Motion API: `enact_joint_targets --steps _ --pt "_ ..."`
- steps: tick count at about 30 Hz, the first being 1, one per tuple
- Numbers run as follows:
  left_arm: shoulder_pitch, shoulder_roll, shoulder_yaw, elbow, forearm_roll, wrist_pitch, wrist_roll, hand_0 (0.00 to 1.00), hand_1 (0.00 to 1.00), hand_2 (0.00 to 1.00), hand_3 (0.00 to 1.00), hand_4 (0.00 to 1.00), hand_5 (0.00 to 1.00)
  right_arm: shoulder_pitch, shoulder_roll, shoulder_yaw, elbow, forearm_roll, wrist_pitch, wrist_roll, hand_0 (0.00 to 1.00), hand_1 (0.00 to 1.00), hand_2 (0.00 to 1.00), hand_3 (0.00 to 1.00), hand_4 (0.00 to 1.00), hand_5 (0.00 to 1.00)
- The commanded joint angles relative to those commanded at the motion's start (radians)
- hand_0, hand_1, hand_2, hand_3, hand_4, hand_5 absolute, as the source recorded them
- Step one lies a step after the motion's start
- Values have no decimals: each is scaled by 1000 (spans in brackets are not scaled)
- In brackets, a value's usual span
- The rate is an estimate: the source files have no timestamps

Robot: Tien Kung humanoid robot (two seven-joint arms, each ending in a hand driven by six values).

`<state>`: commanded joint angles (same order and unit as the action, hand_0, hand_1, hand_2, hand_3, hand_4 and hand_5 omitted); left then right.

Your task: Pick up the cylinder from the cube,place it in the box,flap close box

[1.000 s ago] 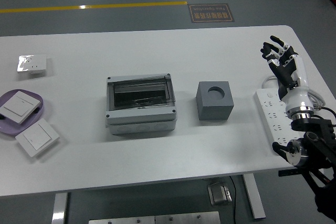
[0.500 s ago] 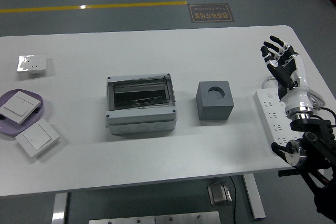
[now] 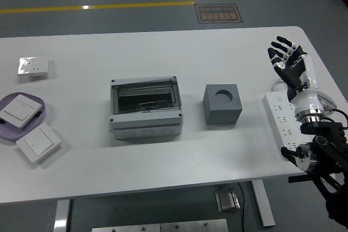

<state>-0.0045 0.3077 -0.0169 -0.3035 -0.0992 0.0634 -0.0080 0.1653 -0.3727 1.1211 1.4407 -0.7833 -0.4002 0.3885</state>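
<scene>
My right robot hand (image 3: 287, 61) spread, empty, far right. Cube socket is empty; box (image 3: 146, 107) lid shut.

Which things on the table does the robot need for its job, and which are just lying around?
For the job:
- grey cube with an empty socket in its top
- grey box with a clear flap
- right hand, open, off to the right

Just lying about:
- power strip
- wall switches
- purple plate
</scene>
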Motion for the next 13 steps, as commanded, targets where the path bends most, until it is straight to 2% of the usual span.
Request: enact_joint_targets --steps 13 --pt "-9 12 9 -1 0 0 -1 614 629 608 635 711 257 12 -4 -19 -7 2 -1 -2 757 695 667 575 806 205"
